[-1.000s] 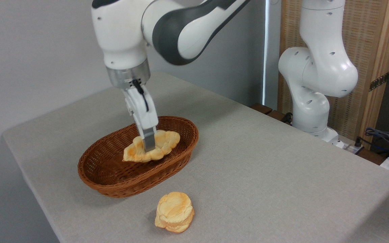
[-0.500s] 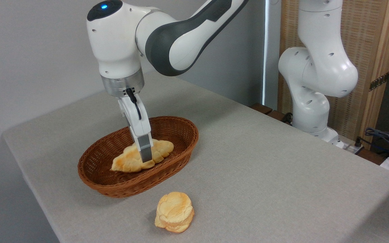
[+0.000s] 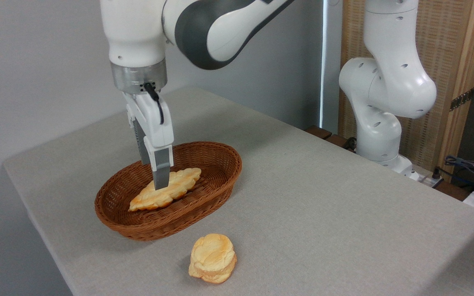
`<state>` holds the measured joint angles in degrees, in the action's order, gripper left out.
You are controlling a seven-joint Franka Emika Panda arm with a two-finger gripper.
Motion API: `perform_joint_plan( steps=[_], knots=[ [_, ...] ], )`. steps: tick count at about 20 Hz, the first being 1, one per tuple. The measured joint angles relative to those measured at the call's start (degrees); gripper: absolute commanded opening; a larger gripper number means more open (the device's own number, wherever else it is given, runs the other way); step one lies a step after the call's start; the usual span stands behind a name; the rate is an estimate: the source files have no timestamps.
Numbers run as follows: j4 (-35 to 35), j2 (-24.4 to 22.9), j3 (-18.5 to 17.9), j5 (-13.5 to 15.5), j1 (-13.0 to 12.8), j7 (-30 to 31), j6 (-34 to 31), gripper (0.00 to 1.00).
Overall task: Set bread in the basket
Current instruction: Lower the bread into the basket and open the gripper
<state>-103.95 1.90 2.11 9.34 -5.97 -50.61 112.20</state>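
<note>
The bread [image 3: 178, 186], a flat golden leaf-shaped pastry with lobed edges, lies lengthwise on the bottom of the oval brown wicker basket [image 3: 167, 224]. My gripper [image 3: 153, 174] hangs straight down over the middle of the bread. Its two fingers stand apart, so it is open. The nearer fingertip [image 3: 161, 176] overlaps the bread's top in the picture; whether it touches I cannot tell. The far finger is partly hidden behind the near one.
A small round stacked bun [image 3: 213, 258] sits on the grey table [image 3: 323, 213] just in front of the basket. The arm's white base [image 3: 379, 123] stands at the table's right rear, with cables [image 3: 467, 166] beside it. The table's left edge runs close to the basket.
The bread went down and left into the basket and now lies flat. The gripper has opened, letting it go, and has risen a little and shifted left.
</note>
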Motion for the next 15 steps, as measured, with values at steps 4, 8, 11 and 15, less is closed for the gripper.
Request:
perform_joint_plan(
  steps=[4,8,11,15],
  knots=[
    [0.58,-1.47,-3.5,0.0,0.29,0.53,0.0,1.0],
    [0.77,-2.47,-5.62,0.0,0.45,2.83,-0.01,1.0],
    [0.78,-2.68,-6.14,-1.29,0.45,4.33,-0.08,1.0],
    [0.78,-2.8,-6.2,-3.92,0.4,6.54,-0.11,1.0]
  ],
)
